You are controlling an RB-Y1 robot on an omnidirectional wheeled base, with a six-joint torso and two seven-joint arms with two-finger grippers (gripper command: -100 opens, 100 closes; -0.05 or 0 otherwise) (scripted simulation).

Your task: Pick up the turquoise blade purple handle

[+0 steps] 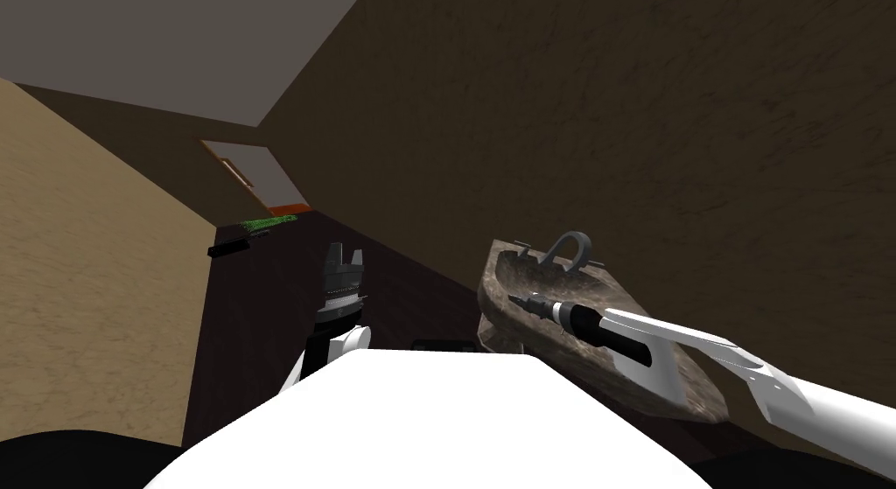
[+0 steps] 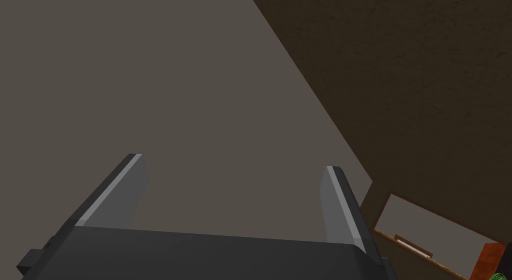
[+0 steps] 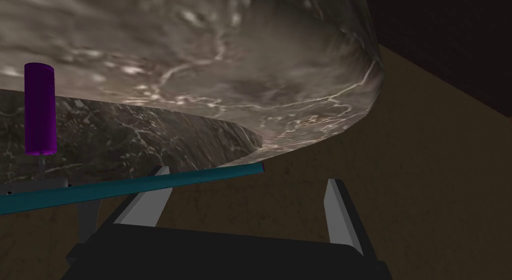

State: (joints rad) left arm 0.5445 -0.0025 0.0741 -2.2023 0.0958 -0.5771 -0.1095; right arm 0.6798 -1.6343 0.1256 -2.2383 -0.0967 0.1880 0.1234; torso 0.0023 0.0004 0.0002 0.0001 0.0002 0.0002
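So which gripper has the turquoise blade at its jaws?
The right gripper: the turquoise blade ends between its open jaws, beside the marbled sink. The left gripper stands apart from it, jaws open on nothing.

dark brown wall [image 1: 656,116] | tan surface [image 1: 79,274] | marbled sink [image 1: 492,307] | doorway [image 1: 262,182]

Turquoise blade [image 3: 135,186]: one end is cut off by the picture's edge, and its length crosses one finger [image 3: 145,207] of the right gripper [image 3: 248,174], covering part of it. Marbled sink [image 3: 210,56]: cropped on two sides. Green thing [image 1: 258,224] and dark bar [image 1: 229,245] on the far floor: too small to identify.
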